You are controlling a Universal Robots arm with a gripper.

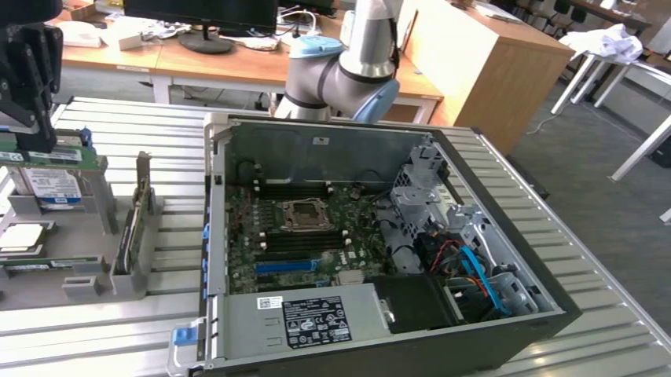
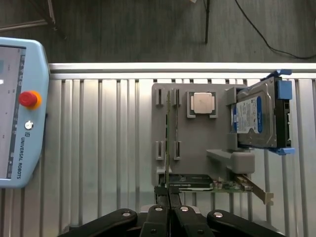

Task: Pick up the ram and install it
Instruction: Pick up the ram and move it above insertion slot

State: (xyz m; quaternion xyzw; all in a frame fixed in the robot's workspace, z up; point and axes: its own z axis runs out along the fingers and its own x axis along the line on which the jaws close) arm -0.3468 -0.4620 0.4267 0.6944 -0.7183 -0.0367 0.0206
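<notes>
My pincer (image 2: 169, 200) was clamped narrow on the ram (image 2: 169, 138) (seen edge-on) above the grey holder (image 2: 197, 148), near the surface's (image 2: 98, 148) edge.

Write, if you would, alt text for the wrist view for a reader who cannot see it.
The gripper is shut on the ram, a thin green stick seen edge-on above a grey parts holder on a ribbed metal table. The holder also carries a processor chip, a hard drive and an expansion card; a teach pendant lies apart on the table.
</notes>
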